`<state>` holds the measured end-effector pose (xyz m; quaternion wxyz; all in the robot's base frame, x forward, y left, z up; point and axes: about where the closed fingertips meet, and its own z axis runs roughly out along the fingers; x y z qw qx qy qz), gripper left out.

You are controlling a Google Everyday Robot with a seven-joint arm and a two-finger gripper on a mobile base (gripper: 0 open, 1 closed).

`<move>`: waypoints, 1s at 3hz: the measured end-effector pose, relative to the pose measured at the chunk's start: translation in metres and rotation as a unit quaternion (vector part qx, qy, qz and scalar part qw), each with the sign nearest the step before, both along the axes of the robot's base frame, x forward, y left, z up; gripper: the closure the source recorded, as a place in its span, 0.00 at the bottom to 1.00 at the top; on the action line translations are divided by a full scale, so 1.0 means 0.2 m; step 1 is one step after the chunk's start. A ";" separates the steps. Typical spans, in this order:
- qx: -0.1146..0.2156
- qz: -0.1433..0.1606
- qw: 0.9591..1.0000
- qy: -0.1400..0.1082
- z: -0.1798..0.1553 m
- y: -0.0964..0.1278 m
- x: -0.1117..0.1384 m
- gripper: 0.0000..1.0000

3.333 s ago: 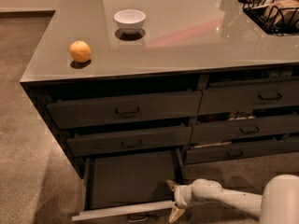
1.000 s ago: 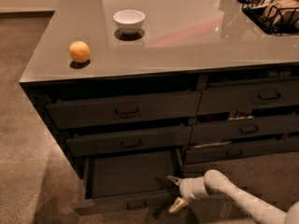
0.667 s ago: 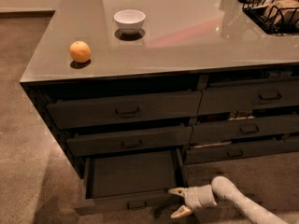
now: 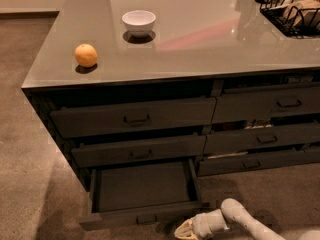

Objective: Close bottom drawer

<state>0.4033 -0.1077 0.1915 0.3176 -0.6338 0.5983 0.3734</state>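
- The gripper (image 4: 181,231) sits at the near edge of the view, low over the floor (image 4: 30,149), on a pale arm (image 4: 235,215) coming in from the right. It is mostly shut and still closing.
- Just beyond it, up and to the left, is the bottom drawer (image 4: 115,219). It stands pulled well out, with its front panel nearest the gripper. Whether the two touch cannot be told.
- Behind that front panel the drawer's dark, flat tray floor is in view.
- Farther back and above are the middle drawer (image 4: 140,153) and the top drawer (image 4: 132,117), both nearly flush.
- Beyond and to the right, the right-hand stack (image 4: 260,139) sits slightly ajar, with something pale in one gap.
- Farthest, on the countertop (image 4: 200,49):
  - an orange (image 4: 86,55) to the left;
  - a white bowl (image 4: 139,21) behind it;
  - a wire basket (image 4: 292,11) at the far right, its pale contents unclear.
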 end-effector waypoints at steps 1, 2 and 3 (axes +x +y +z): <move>-0.006 0.005 1.000 0.026 -0.13 0.14 -0.03 1.00; -0.006 0.005 1.000 0.026 -0.13 0.14 -0.03 1.00; -0.005 -0.032 0.999 0.000 -0.13 0.14 0.03 1.00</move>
